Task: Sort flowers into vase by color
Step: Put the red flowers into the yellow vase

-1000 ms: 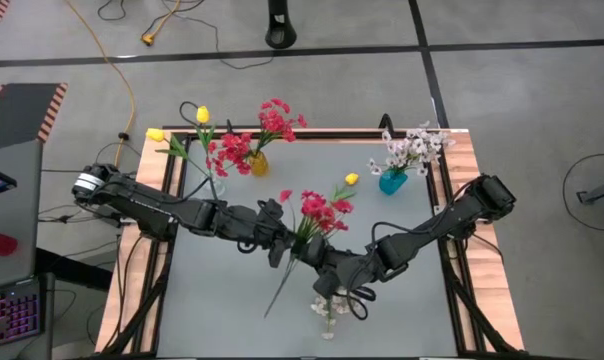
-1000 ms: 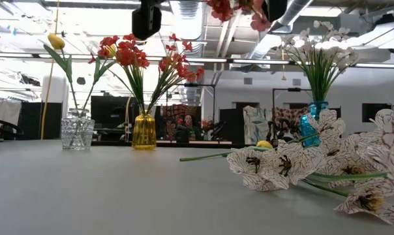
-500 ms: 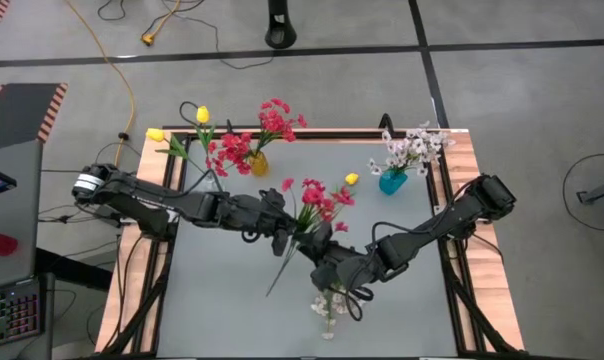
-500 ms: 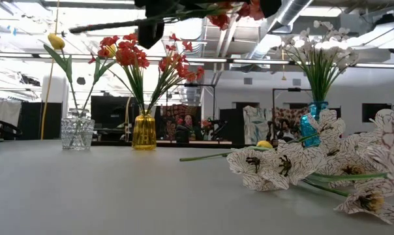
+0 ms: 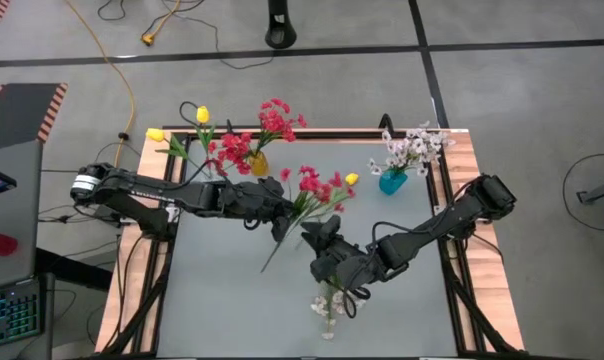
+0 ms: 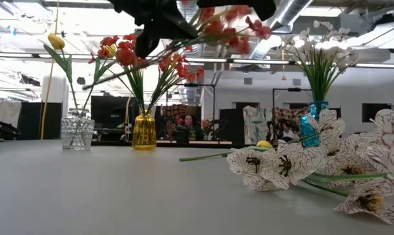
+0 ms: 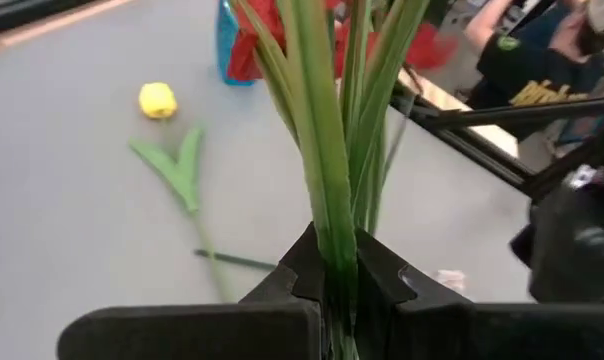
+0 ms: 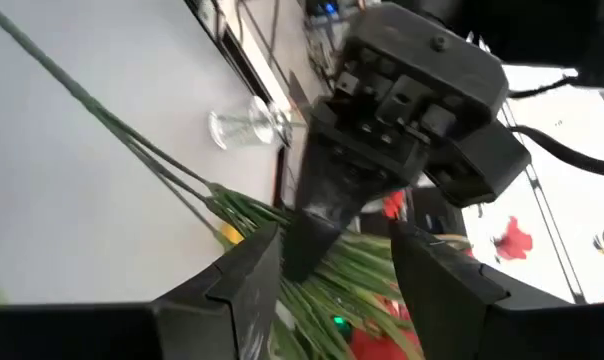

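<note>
Stems of the red spray (image 5: 317,192), light and springy, sit pinched in the left gripper (image 5: 282,226) mid-table, blossoms toward two o'clock; best held low. Right gripper (image 5: 317,236), released, hovers beside.

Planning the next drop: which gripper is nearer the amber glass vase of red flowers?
Left. The left gripper, clamped on a red-blossomed spray, is still well short of the amber glass vase; the right gripper is farther off, toward the table's middle.
</note>
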